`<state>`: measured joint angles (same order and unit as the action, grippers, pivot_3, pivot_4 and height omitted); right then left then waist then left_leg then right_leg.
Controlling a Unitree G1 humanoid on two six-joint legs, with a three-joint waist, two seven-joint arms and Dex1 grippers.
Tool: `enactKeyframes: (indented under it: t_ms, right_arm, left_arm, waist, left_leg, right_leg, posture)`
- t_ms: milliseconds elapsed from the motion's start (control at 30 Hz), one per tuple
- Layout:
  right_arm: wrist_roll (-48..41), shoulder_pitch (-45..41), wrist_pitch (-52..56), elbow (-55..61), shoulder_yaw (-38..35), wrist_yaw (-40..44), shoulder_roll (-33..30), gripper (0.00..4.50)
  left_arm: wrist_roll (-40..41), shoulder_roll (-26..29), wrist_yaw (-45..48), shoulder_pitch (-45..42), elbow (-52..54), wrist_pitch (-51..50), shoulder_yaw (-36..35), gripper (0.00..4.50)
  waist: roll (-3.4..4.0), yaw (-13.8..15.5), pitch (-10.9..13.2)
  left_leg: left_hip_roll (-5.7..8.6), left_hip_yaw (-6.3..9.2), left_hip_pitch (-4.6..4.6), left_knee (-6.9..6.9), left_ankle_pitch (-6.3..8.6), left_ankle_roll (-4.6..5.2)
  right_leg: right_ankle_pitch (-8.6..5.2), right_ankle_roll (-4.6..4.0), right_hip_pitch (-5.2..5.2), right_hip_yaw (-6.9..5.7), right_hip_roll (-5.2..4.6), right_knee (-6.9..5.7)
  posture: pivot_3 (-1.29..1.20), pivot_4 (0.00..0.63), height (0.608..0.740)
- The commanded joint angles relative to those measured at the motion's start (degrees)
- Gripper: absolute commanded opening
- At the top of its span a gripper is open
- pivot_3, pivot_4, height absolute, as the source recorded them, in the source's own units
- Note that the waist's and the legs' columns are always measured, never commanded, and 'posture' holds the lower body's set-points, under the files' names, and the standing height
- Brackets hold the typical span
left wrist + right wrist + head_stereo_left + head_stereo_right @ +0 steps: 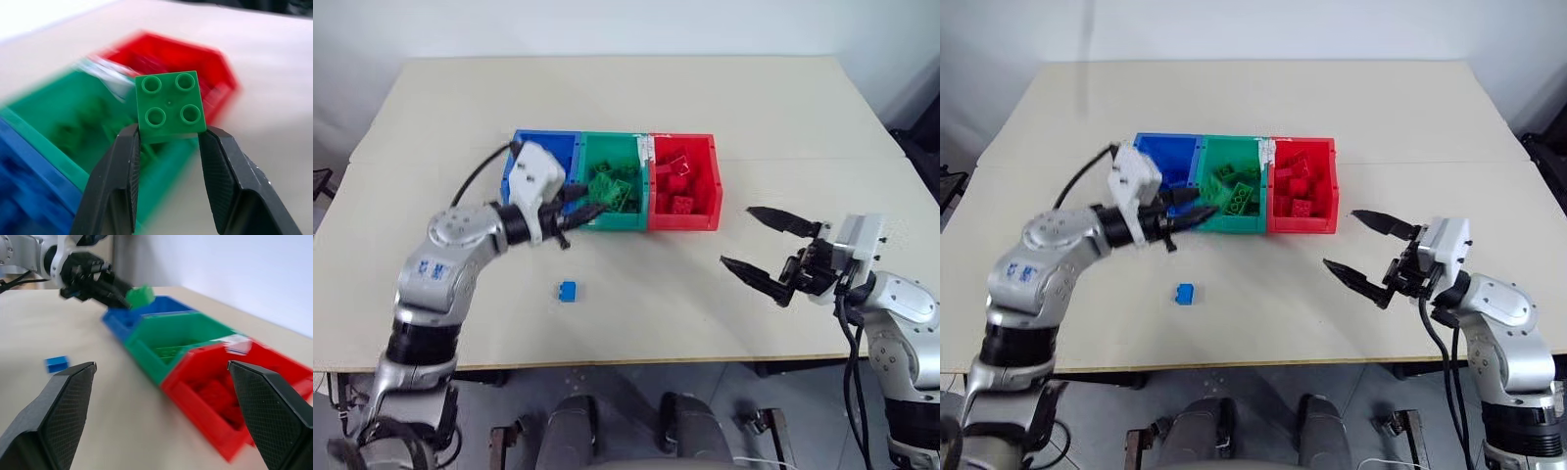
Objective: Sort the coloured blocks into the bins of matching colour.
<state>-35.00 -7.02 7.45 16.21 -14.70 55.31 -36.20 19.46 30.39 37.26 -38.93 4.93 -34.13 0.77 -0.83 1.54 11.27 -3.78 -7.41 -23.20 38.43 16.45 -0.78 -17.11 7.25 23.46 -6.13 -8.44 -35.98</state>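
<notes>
The left gripper (168, 142) is clamped on a green block (169, 105). Its two black fingers (117, 181) squeeze the block from both sides, and the four round studs on the block face the wrist camera. In the head views this gripper sits a little left of the middle of the frame, at the near edge of the green bin (615, 181), with the block held up off the table (636, 294).

The right gripper (766, 250) is in the lower right of the frame. Its fingers are spread wide apart and nothing is between them. It hangs over bare table, well apart from the bins.

The three bins are joined in a row in the upper middle of the frame. The blue bin (548, 147) is on the left, the green bin is in the middle, and the red bin (685, 184) is on the right. Green blocks (612, 189) lie in the green bin. Red blocks (677, 186) lie in the red bin.

One blue block (569, 291) lies alone on the table, below the bins and left of the middle of the frame. It is not touching anything else.
</notes>
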Motion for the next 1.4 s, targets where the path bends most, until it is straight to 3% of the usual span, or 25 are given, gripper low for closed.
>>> enactKeyframes:
  t_ms: [33,167,267,467,700,833,900,1067,1200,1400]
  right_arm:
    - [0.03,0.63,-0.6,2.97,-2.07,-2.57,0.22,4.5]
    - [0.29,1.14,-0.64,4.36,-2.1,-4.2,0.43,4.5]
    - [0.19,1.58,-0.47,5.29,-2.01,-4.96,0.51,4.5]
    - [0.11,-0.01,-0.87,3.7,0.1,-2.97,0.46,4.5]
    - [0.59,-4.65,-1.44,-0.76,5.36,4.72,0.1,4.5]
    - [1.13,-7.65,-2.15,-4.33,8.4,8.64,0.92,4.5]
    - [1.31,-8.71,-2.53,-5.75,9.24,10.09,1.16,4.5]
    - [2.74,-10.44,-4.59,-9.48,11.55,16.53,0.09,4.5]
    - [3.55,-10.99,-5.75,-12.16,11.98,20.7,-1.2,4.5]
    - [4.03,-10.7,-6.87,-13.34,10.99,21.78,-1.33,4.5]
  left_arm:
    - [-4.05,-4.07,-1.47,-5.65,-9.99,6.22,2.35,1.43]
    - [-7.89,-7.22,-2.44,-10.06,-19.99,10.38,3.74,1.43]
    - [-8.69,-7.87,-2.47,-10.73,-21.01,11.18,3.73,2.45]
    - [-5.48,-2.0,3.83,-1.2,-12.37,15.63,-1.41,4.31]
    - [2.47,6.52,13.83,15.92,-4.21,24.87,-14.44,4.31]
    - [2.87,11.92,18.31,31.81,-3.2,31.7,-25.9,4.41]
    - [2.04,12.99,19.37,37.29,-4.46,36.75,-29.44,4.41]
    - [5.45,13.98,22.2,49.76,-6.35,35.76,-36.92,4.41]
    - [7.26,13.43,24.16,54.19,-4.41,35.51,-37.32,4.41]
    - [6.32,13.05,22.8,51.08,3.25,32.07,-27.91,4.41]
  waist:
    - [0.0,0.06,0.0]
    - [-0.01,-0.28,0.0]
    - [-0.01,-0.49,0.0]
    - [0.0,-0.8,0.0]
    - [-0.02,-1.65,-0.01]
    - [-0.02,-1.88,-0.01]
    - [-0.02,-2.24,-0.01]
    - [-0.08,-1.53,-0.04]
    - [-0.1,-1.53,-0.05]
    - [-0.11,-1.62,-0.07]
  left_leg:
    - [0.0,0.0,-0.01,0.0,0.0,0.0]
    - [0.01,-0.01,-0.05,-0.01,-0.01,0.01]
    - [0.01,-0.02,-0.03,-0.12,-0.01,0.01]
    - [0.0,-0.02,-0.03,-0.19,-0.01,0.01]
    - [-0.03,-0.01,-0.01,-0.21,-0.01,0.01]
    - [-0.04,0.01,0.0,-0.22,0.0,0.02]
    - [-0.06,-0.02,0.01,-0.26,0.02,0.01]
    - [-0.05,0.02,0.01,-0.21,0.06,0.06]
    - [-0.05,0.02,0.01,-0.21,0.1,0.1]
    - [-0.05,0.02,0.03,-0.21,0.09,0.07]
  right_leg:
    - [0.0,0.0,0.0,0.0,0.0,0.0]
    - [0.02,0.03,0.02,-0.01,0.01,-0.01]
    - [0.02,0.04,0.04,-0.01,0.03,-0.04]
    - [0.03,0.05,0.06,0.0,0.03,-0.03]
    - [0.03,0.05,0.06,0.01,0.02,-0.05]
    - [0.03,0.05,0.05,-0.01,0.01,-0.04]
    - [0.03,0.05,0.08,-0.01,0.01,-0.03]
    - [0.02,0.03,0.08,-0.03,-0.04,0.1]
    - [0.01,0.02,0.08,-0.03,-0.06,0.1]
    - [0.03,-0.03,0.08,-0.04,-0.06,0.03]
  posture:
    - [0.0,0.15,0.74]
    - [0.0,0.15,0.74]
    - [0.0,0.15,0.74]
    - [0.0,0.15,0.74]
    - [0.0,0.15,0.74]
    - [0.0,0.15,0.74]
    - [0.0,0.15,0.74]
    - [0.0,0.15,0.74]
    - [0.0,0.15,0.74]
    - [0.0,0.15,0.74]
